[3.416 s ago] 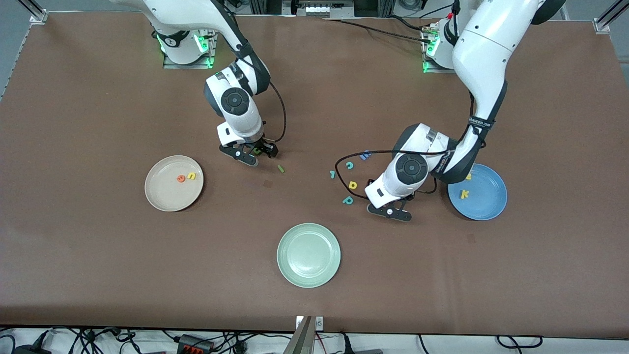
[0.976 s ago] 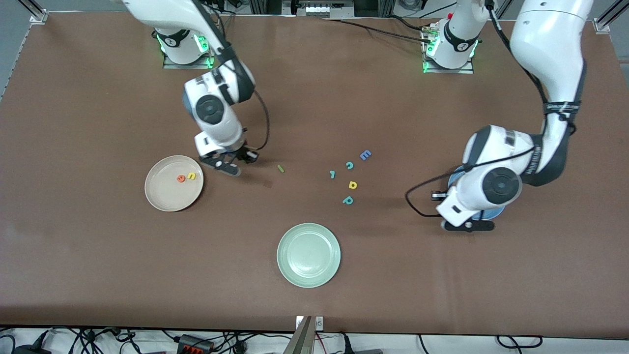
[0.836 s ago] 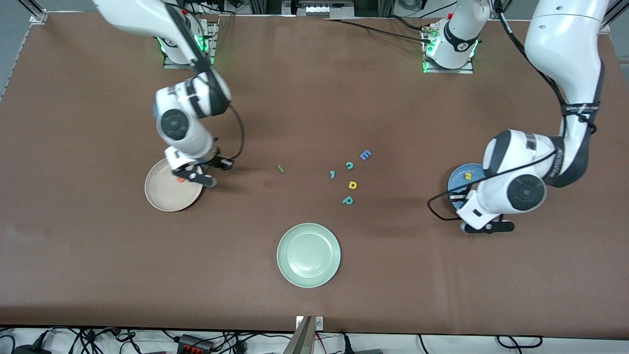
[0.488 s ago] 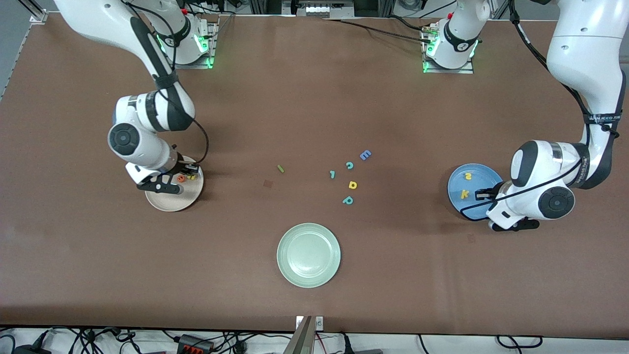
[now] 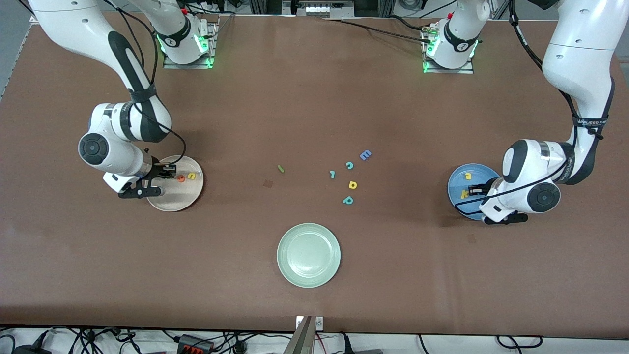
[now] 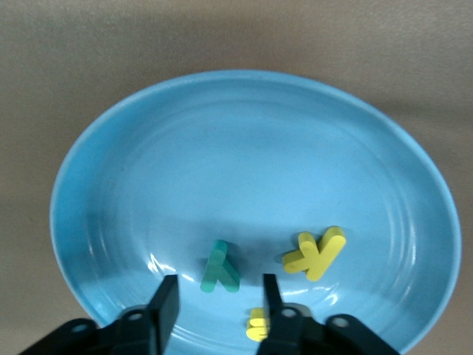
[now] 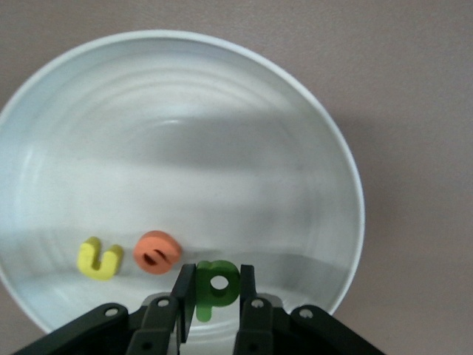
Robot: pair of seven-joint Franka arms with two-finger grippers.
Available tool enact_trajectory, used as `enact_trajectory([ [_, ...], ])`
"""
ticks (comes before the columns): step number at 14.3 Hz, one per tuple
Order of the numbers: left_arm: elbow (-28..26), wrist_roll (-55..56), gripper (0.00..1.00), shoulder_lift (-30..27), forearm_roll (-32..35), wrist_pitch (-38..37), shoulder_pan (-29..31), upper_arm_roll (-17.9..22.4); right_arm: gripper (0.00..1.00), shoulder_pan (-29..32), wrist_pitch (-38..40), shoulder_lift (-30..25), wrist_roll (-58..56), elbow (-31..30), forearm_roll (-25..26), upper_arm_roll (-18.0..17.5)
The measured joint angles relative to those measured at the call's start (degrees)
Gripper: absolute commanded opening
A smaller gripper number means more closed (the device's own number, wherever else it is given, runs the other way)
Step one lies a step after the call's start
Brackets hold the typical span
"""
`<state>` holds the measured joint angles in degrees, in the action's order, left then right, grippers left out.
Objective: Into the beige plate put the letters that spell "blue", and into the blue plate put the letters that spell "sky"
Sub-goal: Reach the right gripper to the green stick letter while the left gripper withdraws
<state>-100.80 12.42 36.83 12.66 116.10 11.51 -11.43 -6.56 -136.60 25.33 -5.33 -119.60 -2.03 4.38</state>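
Observation:
My left gripper [image 6: 218, 292] hangs open low over the blue plate [image 6: 222, 163]. The teal y [image 6: 220, 268] lies free in the plate just ahead of its fingers, beside the yellow k [image 6: 316, 254]; one finger partly covers the yellow s [image 6: 257, 324]. My right gripper [image 7: 216, 272] is over the beige plate [image 7: 185, 148], shut on the green b [image 7: 214, 296]. The yellow u [image 7: 99, 259] and orange e [image 7: 157, 252] lie in that plate. The thin green l bar [image 5: 280, 168] rests on the table between the beige plate [image 5: 172, 199] and the loose letters.
Loose letters sit mid-table: a blue E-like one [image 5: 365, 155], a teal c [image 5: 349, 165], a small teal piece [image 5: 332, 174], a yellow a-like one [image 5: 352, 185] and a teal p-like one [image 5: 348, 200]. A pale green plate [image 5: 308, 254] stands nearer the front camera.
The left arm swung over the blue plate and its gripper opened, leaving the teal y in the plate. The right arm carried the green b over the beige plate.

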Motion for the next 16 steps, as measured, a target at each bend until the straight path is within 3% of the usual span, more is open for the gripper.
enact_trajectory([
  [5, 6.01, -0.02, 1.0, -4.77, 0.0, -8.26, -0.5, -1.23, 1.0, 0.42, 0.03, 0.71, -0.75, 2.68, 0.0, -1.03],
  [8, 9.74, -0.07, 1.0, -9.27, 0.01, -11.98, -0.67, -2.9, 1.0, -0.74, 0.05, 0.14, -1.45, 4.85, 0.0, -5.27],
  [11, 13.16, -0.03, 1.0, -13.44, 0.0, -14.31, -0.8, -4.3, 1.0, -6.57, 0.06, 0.14, -1.44, 8.46, -0.01, -8.2],
  [16, 26.24, -0.03, 1.0, -16.35, -0.03, -31.12, -0.84, -6.27, 0.99, -18.91, 0.2, 3.11, -1.25, 13.82, -0.02, -8.43],
])
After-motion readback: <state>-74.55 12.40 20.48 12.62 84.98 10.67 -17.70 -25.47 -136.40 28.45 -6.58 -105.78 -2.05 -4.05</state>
